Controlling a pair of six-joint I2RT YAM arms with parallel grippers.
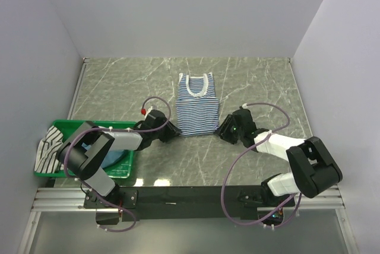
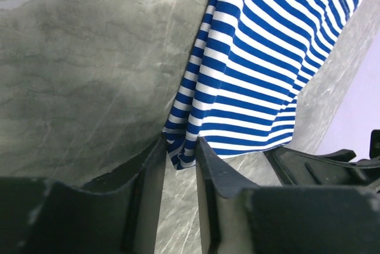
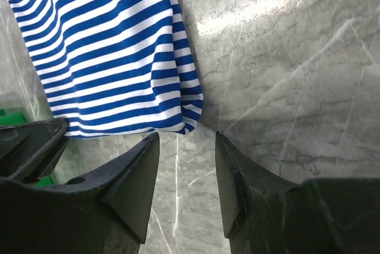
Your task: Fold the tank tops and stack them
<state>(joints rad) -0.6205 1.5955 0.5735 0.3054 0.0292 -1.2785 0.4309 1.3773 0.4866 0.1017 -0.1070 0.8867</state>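
A fine navy-and-white striped tank top with white trim lies flat in the middle of the table, neck away from me. My left gripper is at its near left corner. In the left wrist view its jaws stand narrowed but still apart, with that bunched corner between the tips. My right gripper is open at the near right corner, which lies just beyond its fingertips, with nothing between them. A teal-blue tank top lies in the basket. A black-and-white striped one hangs over the basket's left end.
The green plastic basket stands at the near left of the marble-patterned table. White walls close in the left, right and far sides. Each arm's cable loops above the table beside its gripper.
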